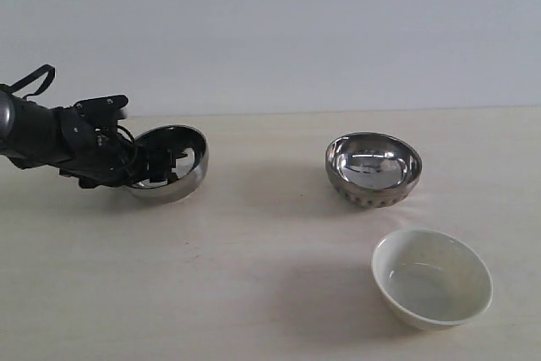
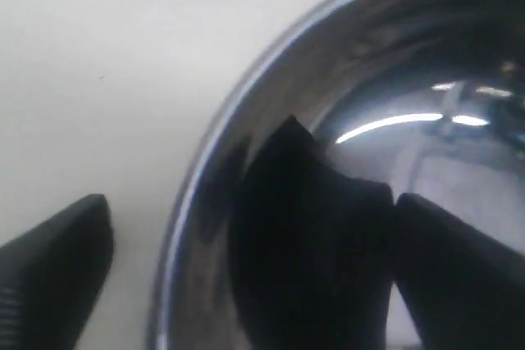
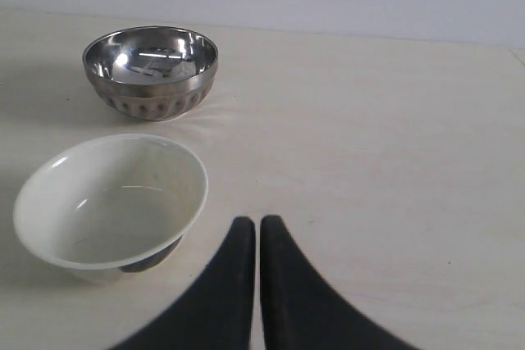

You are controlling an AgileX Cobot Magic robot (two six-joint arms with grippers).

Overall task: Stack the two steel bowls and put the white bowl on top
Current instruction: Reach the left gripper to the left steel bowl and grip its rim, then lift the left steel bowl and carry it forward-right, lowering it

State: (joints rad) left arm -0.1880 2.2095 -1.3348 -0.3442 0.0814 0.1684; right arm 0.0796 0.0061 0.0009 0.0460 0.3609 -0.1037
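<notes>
A: State of left hand (image 2: 250, 202)?
B: Open, fingers astride the rim of the plain steel bowl (image 1: 190, 171), left on the counter (image 1: 270, 251).
A: Right hand (image 3: 258, 231)?
B: Closed, empty. Dimpled steel bowl (image 1: 373, 166): far right. White bowl (image 1: 432, 279): near right.

On the counter (image 1: 270, 293) the plain round steel bowl (image 1: 184, 177) lies left, the left pincer (image 1: 158, 170) astride its rim, the dimpled round steel bowl (image 1: 373, 168) right, and the round cream-white bowl (image 1: 432, 278) just nearer.

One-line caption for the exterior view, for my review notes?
Left gripper straddles the rim of the tilted steel bowl; dimpled steel bowl and white bowl sit apart, unstacked.
</notes>
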